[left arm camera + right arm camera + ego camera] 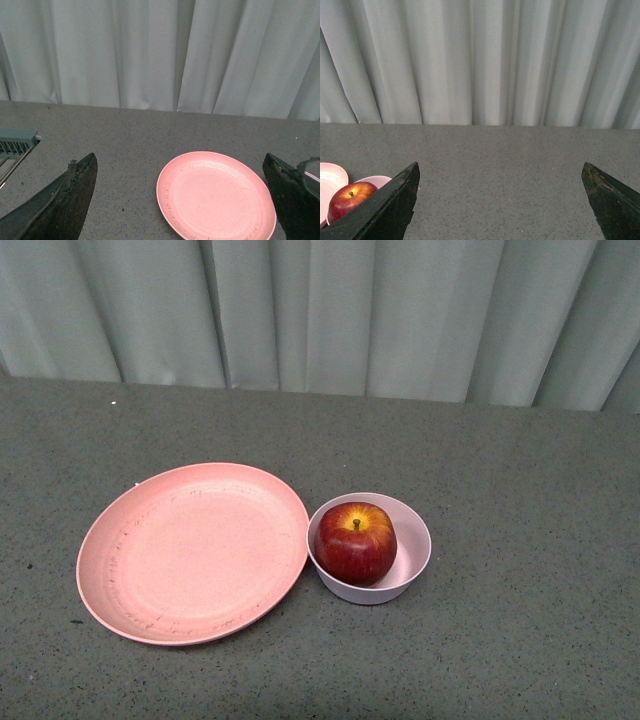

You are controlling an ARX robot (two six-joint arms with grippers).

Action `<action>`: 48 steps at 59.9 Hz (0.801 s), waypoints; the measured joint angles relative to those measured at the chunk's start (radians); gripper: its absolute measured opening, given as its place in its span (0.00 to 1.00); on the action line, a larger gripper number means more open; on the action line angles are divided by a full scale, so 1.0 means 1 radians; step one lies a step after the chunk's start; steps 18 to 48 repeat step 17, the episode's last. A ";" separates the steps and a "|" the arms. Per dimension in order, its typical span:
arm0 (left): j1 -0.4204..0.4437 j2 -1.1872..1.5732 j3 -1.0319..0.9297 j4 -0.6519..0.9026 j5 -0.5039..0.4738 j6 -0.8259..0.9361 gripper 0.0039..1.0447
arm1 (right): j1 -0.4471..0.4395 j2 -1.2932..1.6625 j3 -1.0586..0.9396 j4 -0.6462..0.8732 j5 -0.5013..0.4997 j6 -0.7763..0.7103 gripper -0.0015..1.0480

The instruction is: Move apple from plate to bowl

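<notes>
The dark-red apple [355, 541] sits stem-up inside the small pale pink bowl [413, 560], which touches the right rim of the wide salmon plate [190, 552]. The plate holds nothing. No arm shows in the front view. In the left wrist view my left gripper [180, 172] is open, its dark fingers wide apart on either side of the plate [215, 195], held back from it. The right wrist view has my right gripper [500, 175] open over bare table, with the apple [349, 199] and bowl [376, 181] off beside one finger.
A grey speckled table [500, 470] runs back to a pale pleated curtain [330, 310]. A light teal ridged object [15, 142] lies at the table's edge in the left wrist view.
</notes>
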 joint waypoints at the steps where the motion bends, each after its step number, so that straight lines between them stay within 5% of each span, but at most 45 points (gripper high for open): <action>1: 0.000 0.000 0.000 0.000 0.000 0.000 0.94 | 0.000 0.000 0.000 0.000 0.000 0.000 0.91; 48: 0.000 0.000 0.000 0.000 0.000 0.000 0.94 | 0.000 0.000 0.000 0.000 0.000 0.000 0.91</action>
